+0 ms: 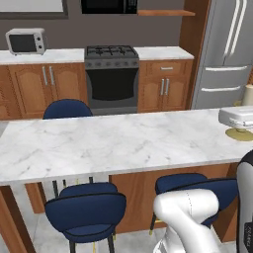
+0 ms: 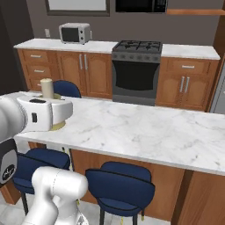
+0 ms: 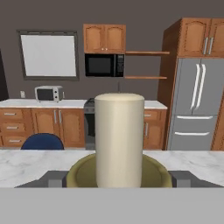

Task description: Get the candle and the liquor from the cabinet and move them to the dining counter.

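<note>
The candle (image 3: 119,140) stands upright on the counter (image 2: 145,132), its gold base resting flat between the open jaws, apparently set down so it stays steady.

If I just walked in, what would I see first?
A big cream candle stands upright on its round gold base on the long white marble dining counter, right in front of the robot's claw, whose fingers sit wide open on either side of it. Navy blue stools are tucked along the counter. Behind it, a black stove sits between brown cabinets.
</note>
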